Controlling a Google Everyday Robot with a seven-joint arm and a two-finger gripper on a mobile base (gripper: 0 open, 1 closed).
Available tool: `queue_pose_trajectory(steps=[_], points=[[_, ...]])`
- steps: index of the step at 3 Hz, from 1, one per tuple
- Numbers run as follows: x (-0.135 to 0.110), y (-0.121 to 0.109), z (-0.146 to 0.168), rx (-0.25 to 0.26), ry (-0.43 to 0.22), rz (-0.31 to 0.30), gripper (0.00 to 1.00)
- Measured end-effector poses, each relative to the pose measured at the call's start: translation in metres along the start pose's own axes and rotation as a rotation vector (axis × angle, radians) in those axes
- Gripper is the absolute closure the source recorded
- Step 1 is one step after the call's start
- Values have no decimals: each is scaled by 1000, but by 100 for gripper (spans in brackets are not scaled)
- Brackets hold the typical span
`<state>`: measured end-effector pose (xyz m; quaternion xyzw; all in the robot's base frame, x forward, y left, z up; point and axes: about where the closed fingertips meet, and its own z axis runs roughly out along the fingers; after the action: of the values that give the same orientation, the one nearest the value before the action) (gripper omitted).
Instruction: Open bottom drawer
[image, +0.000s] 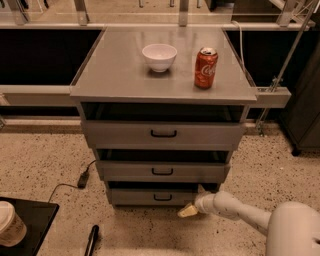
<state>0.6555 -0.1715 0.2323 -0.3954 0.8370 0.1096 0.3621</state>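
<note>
1. The bottom drawer (142, 197) is the lowest of the three in the bench (120, 75), just above the floor. I judge it is not yet pulled out.
2. Its small black handle (162, 197) sits mid-front, and the bar's long axis runs level, left to right.
3. My gripper (189, 211) is at the end of the one arm, which reaches in from the lower right. It hangs low near the floor, in front of the drawer's right end.
4. This relation governs the next move. The handle lies to the left of the gripper and a little above it, near but apart.
5. The gripper is released, not clenched. I see nothing held in it, and I cannot tell whether it touches the drawer front.
6. My judgement is that I must shift left, lift slightly, square up to the level bar, then draw straight out.
7. A white bowl (159, 56) and a red can (205, 68) stand on the bench top, so a jerky pull could shake them.
</note>
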Motion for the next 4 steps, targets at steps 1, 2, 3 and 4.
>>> queue_pose_trajectory(steps=[1,2,3,4], points=[[1,-2,9,4,-3,7,0],[6,-15,37,44,35,10,0],[6,-28,64,106,94,-28,0],[5,-35,67,124,106,-57,0]])
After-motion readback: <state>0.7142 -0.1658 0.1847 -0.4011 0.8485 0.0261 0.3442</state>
